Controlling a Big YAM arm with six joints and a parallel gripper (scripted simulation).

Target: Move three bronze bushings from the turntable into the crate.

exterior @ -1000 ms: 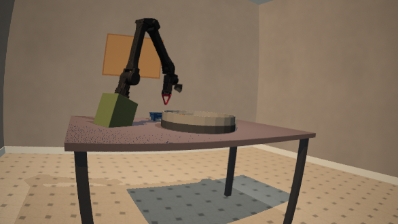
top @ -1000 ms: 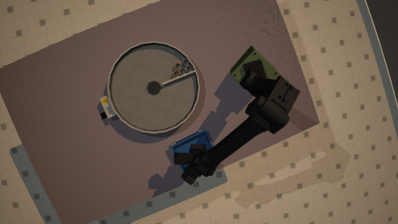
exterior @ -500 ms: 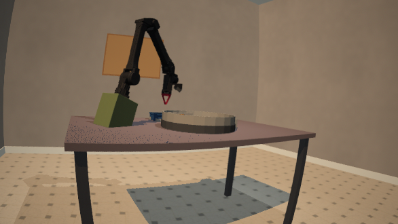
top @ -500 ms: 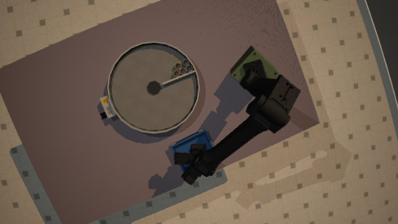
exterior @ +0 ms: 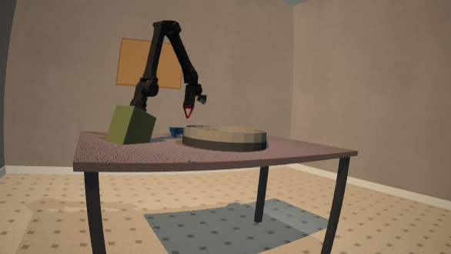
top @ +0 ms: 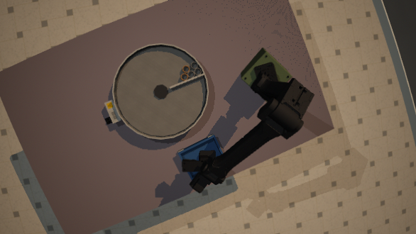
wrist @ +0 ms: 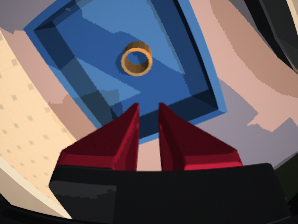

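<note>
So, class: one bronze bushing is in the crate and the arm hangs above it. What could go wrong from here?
1. On the turntable, two bronze bushings touch grey bushings beside the divider bar; fingers could nudge or grab a grey one.
2. The gripper is nearly shut and empty; it must open before descending.
3. A high release could bounce a bushing out of the shallow crate.

A bronze bushing [wrist: 137, 62] lies in the blue crate [wrist: 69, 19], the gripper [wrist: 148, 117] has red fingers, and the mauve table [exterior: 200, 159] is speckled.
</note>
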